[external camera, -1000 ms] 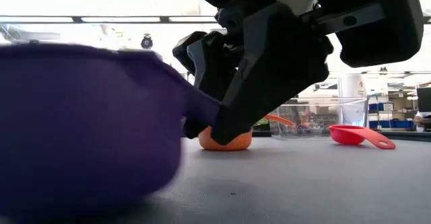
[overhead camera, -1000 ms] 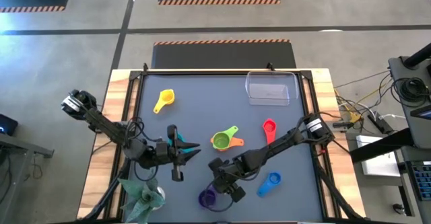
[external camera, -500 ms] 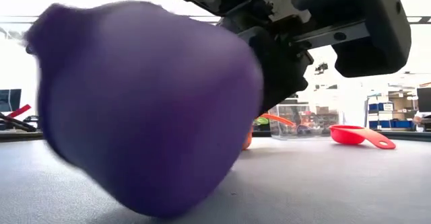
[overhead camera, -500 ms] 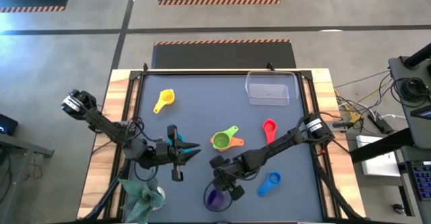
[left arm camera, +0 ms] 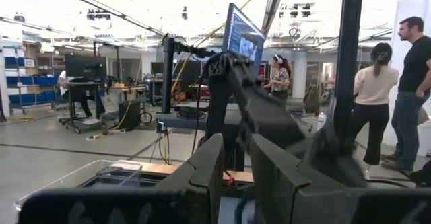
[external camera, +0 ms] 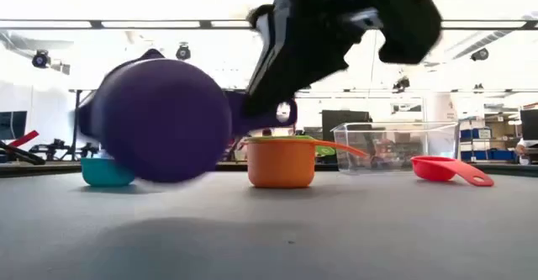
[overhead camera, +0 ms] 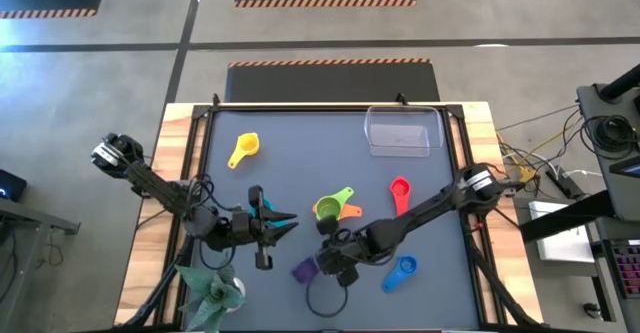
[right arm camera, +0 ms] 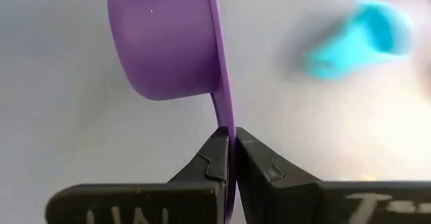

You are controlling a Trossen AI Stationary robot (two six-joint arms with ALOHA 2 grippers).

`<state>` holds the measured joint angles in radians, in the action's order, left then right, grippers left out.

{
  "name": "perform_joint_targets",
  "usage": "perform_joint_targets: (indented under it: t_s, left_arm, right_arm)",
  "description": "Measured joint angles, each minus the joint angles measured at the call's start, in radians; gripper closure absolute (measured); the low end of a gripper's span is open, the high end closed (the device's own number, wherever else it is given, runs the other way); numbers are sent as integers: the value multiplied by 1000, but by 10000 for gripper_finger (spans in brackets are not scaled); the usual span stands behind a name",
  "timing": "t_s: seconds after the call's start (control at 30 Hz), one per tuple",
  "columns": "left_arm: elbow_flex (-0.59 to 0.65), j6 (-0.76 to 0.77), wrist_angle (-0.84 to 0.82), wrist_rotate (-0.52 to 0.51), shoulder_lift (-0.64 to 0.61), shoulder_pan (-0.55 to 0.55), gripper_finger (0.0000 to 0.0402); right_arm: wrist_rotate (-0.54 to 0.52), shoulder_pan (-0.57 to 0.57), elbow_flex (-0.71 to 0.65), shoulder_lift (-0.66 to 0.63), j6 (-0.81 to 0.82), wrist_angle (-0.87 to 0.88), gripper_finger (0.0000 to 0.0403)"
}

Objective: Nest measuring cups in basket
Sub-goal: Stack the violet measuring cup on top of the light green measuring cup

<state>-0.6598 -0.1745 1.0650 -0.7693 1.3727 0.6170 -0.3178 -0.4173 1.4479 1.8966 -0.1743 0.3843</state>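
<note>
My right gripper (overhead camera: 322, 264) is shut on the purple cup (overhead camera: 305, 269), which floats near the table's near edge with its bowl (external camera: 160, 120) tipped sideways. My left gripper (overhead camera: 288, 218) waits left of centre with a narrow gap between its fingers; the teal cup (external camera: 108, 171) stands on the table close by it. The green cup (overhead camera: 328, 209) and the orange cup (overhead camera: 351, 211) sit together at mid-table. The red cup (overhead camera: 400, 189), blue cup (overhead camera: 401, 271) and yellow cup (overhead camera: 244, 149) lie apart. The clear basket (overhead camera: 403, 131) stands at the far right. My right gripper pinches the purple cup's flat handle (right arm camera: 227, 138) edge-on between its two fingers (right arm camera: 210, 158), which lie along the handle. The cup is lifted clear of the table and tipped on its side, its bowl (right arm camera: 168, 42) beyond the fingertips.
A black cable loop (overhead camera: 326, 299) hangs from my right gripper. A crumpled teal thing (overhead camera: 216, 295) sits off the near-left corner. The mat between the yellow cup and the basket is bare. People stand in the room beyond the table.
My right gripper has risen and drawn back from the near edge toward mid-table with the purple cup. The cup has left the table, hangs clear now and has turned onto its side. The left arm has kept still.
</note>
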Motion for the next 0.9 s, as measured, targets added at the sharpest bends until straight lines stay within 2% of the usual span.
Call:
perform_joint_targets:
  t_s: [0.27, 0.33, 0.47, 0.67, 0.9]
  left_arm:
    - [0, 0, -1, -6, 0, 0, 344]
    - [0, 0, 0, -6, 0, 0, 344]
    - [0, 0, 0, -7, 0, 0, 344]
    - [0, 1, -1, -6, 0, -1, 344]
    - [0, 3, -2, -6, 0, -7, 344]
  right_arm:
    - [-680, -71, -2, -94, 92, 248, 394]
    - [-798, -82, -2, -99, 143, 343, 394]
    - [-835, -79, -29, -98, 248, 455, 394]
    - [-930, -63, -135, -97, 335, 448, 394]
    - [-932, -54, -188, -97, 347, 394, 394]
